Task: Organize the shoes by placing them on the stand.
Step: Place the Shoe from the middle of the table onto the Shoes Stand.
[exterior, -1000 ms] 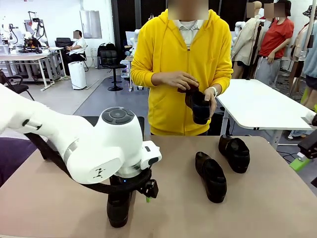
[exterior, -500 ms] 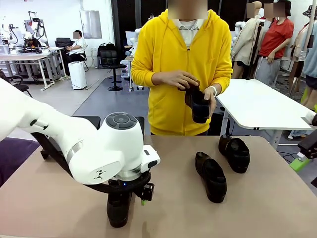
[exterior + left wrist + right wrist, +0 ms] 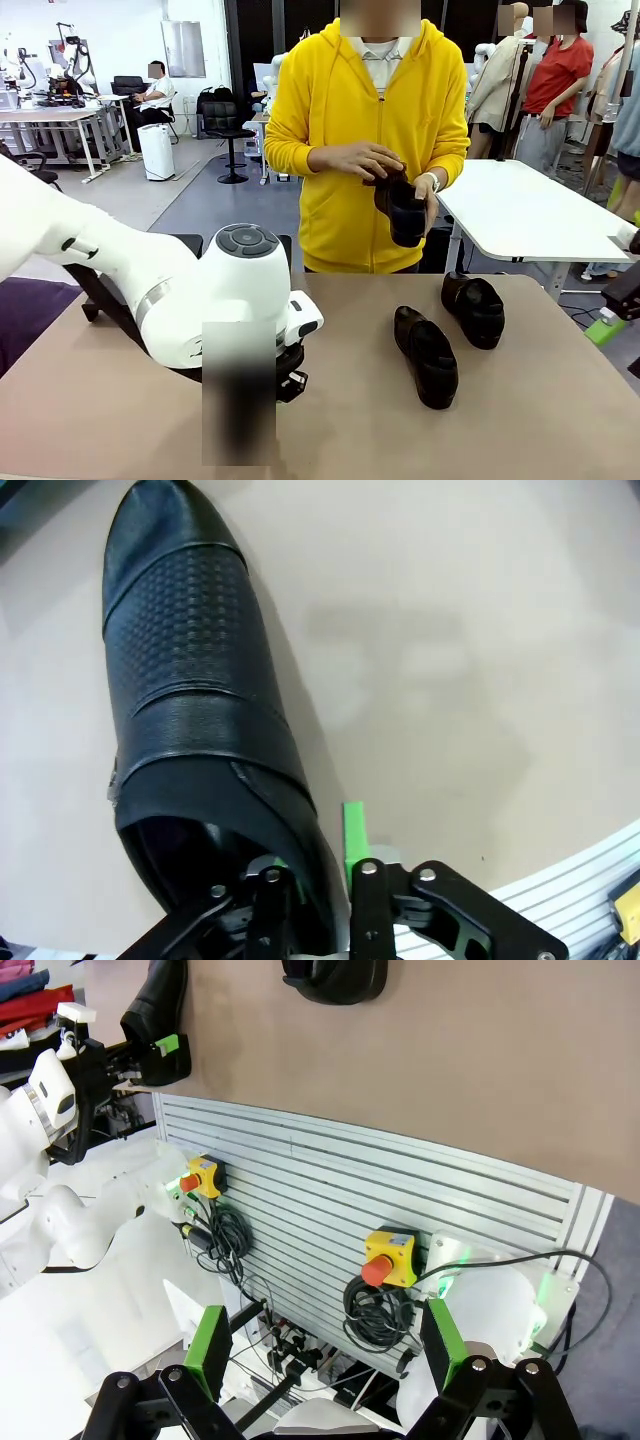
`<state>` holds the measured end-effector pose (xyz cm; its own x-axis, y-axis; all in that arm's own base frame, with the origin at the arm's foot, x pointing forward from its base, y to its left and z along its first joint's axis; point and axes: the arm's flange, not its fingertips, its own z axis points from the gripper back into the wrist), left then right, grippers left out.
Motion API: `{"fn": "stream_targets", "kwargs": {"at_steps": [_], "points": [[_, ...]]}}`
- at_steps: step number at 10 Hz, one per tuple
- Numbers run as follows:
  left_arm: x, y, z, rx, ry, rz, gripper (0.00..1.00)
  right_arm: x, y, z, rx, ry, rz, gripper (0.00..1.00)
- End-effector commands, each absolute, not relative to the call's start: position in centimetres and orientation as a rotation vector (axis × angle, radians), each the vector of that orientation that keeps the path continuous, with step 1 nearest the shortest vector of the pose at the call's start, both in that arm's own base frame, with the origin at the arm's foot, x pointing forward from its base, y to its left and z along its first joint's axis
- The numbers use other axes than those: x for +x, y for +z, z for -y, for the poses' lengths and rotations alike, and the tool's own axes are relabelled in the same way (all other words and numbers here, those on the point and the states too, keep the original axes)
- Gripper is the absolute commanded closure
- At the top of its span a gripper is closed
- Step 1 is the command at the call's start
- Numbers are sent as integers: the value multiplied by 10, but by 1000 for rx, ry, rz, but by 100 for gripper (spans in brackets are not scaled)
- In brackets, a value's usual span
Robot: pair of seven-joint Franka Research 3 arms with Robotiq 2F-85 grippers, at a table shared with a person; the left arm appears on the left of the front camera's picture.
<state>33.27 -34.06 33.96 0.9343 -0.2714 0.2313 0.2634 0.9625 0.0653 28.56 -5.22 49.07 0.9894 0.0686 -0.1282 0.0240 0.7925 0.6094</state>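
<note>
Left gripper (image 3: 315, 865): pinching the black loafer (image 3: 190, 680) by its side wall between the jaws; firming up before lifting straight.

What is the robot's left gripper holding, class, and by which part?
The left gripper holds a black shoe by the side wall of its opening, near the heel, with one finger inside the shoe and one outside.

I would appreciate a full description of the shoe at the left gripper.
The shoe is a black leather loafer: glossy rounded toe, dimpled band across the vamp, smooth collar around a dark opening. It sits sole-down on the tan table, toe away from the left gripper, which is closed on its side wall.
</note>
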Motion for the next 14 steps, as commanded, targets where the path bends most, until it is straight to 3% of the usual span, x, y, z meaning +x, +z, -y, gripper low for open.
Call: {"fn": "stream_targets", "kwargs": {"at_steps": [1, 4, 7, 11, 14], "points": [[332, 345, 341, 41, -254, 273, 100, 286, 493, 57, 643, 43, -149, 0], [315, 381, 321, -15, -291, 330, 100, 286, 493, 57, 643, 43, -149, 0], [271, 462, 249, -114, -431, 427, 100, 286, 493, 57, 643, 43, -149, 0], [269, 509, 104, 20, -455, 644, 100, 286, 493, 57, 643, 43, -149, 0], [281, 503, 6, 45, -296, 550, 100, 286, 493, 57, 643, 43, -149, 0]]}}
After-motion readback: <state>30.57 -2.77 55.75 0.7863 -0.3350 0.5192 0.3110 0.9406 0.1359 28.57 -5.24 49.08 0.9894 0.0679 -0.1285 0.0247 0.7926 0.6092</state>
